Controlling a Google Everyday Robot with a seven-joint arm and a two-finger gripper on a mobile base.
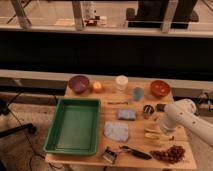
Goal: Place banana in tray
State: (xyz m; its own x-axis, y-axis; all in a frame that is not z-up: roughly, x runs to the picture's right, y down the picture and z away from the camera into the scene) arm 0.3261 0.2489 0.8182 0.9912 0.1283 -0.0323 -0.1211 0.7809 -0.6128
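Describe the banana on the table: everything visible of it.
The banana is a small, pale yellow bunch with darker tips, lying flat on the wooden table near its right side. It sits outside the green tray, well to the tray's right, just beyond the dark grape cluster. The gripper hangs at the banana's right end, under the white arm; whether it touches the fruit cannot be told.

I log the tray point(75, 125) as smooth green plastic with a faint sheen. Worktop point(137, 138): pale wood, matt. Cloth point(116, 131): blue-grey, soft, matt. Banana point(152, 134), right edge: dull skin. Gripper point(162, 132) is beside it, and the arm point(185, 115) has a glossy white shell.
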